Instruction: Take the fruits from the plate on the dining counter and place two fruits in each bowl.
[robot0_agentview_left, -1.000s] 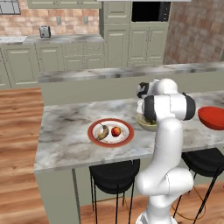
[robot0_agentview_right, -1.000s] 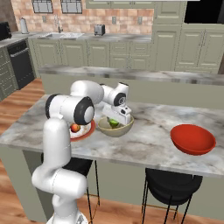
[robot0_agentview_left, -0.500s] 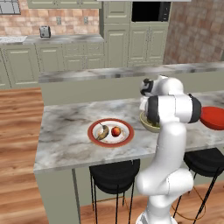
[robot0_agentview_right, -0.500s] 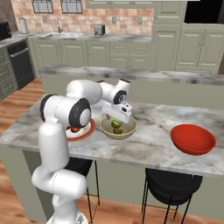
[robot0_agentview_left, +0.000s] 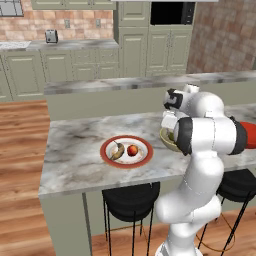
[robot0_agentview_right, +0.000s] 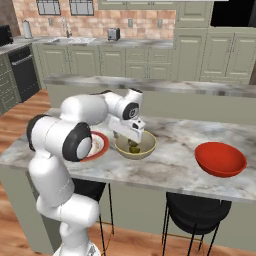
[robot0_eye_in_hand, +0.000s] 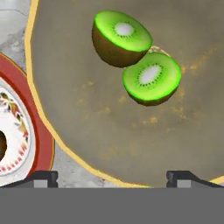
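Two green fruits, cut halves with brown skin, lie touching each other inside the pale yellow-tan bowl. My gripper hangs just above this bowl, open, with nothing between its fingertips. The red-rimmed plate sits left of the bowl on the dining counter. It holds a short banana and a round orange-red fruit. The red bowl stands farther right with nothing visible in it.
Black stools stand under the counter's near edge. A raised marble ledge runs behind the bowls. Bare marble lies between the tan bowl and the red one.
The jaws have spread a little wider. The hand has hardly shifted over the tan bowl, and the plate's fruits lie as before.
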